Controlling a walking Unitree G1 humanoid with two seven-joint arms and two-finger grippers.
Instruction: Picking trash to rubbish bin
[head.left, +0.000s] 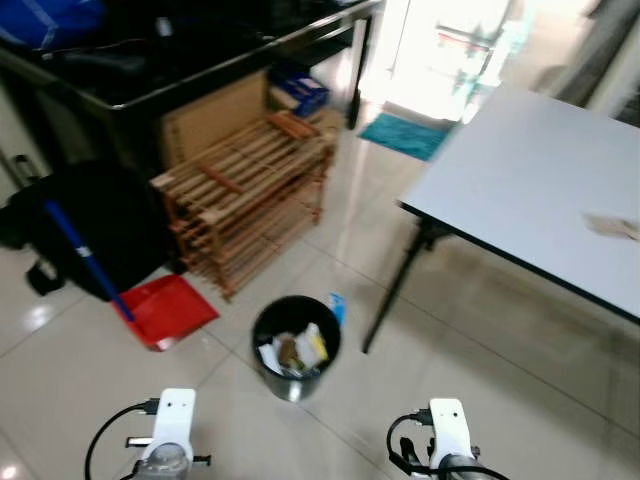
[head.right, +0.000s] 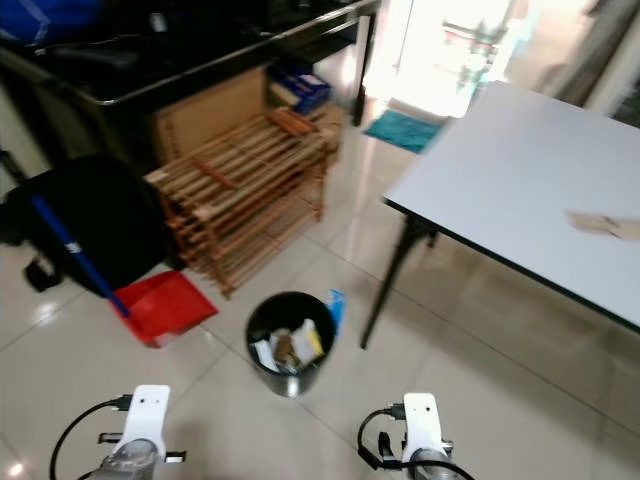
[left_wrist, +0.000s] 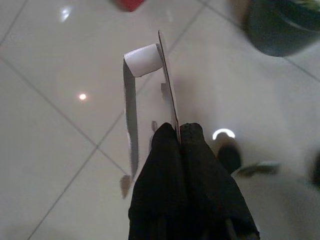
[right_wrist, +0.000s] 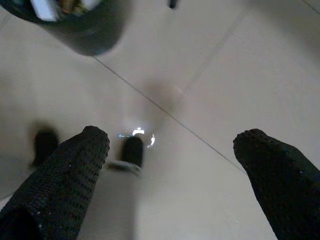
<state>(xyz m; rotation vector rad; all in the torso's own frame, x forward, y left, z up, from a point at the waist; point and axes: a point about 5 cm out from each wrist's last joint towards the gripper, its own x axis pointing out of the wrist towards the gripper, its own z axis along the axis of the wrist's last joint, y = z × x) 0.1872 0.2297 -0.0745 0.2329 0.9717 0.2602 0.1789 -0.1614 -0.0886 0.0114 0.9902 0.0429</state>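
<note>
Pinching a thin white strip of card or paper (left_wrist: 150, 75) edge-on between its closed black fingers (left_wrist: 167, 165), the left gripper (left_wrist: 179, 131) hangs low over the pale tiled floor (head.left: 480, 340), short of the black rubbish bin (head.left: 295, 345), which stands ahead between the two arms and already holds a few scraps. The right gripper (right_wrist: 170, 145) hovers empty above the tiles, its two fingers spread wide. Because the strip is curled and held only at its lower edge, it could slip or swing free on the way over; the wrist picture is soft, so how firm that hold is remains hard to judge. Letting go too soon would drop it beside the bin, near the red dustpan (head.left: 165, 310) or the leg of the white table (head.left: 520, 180).
</note>
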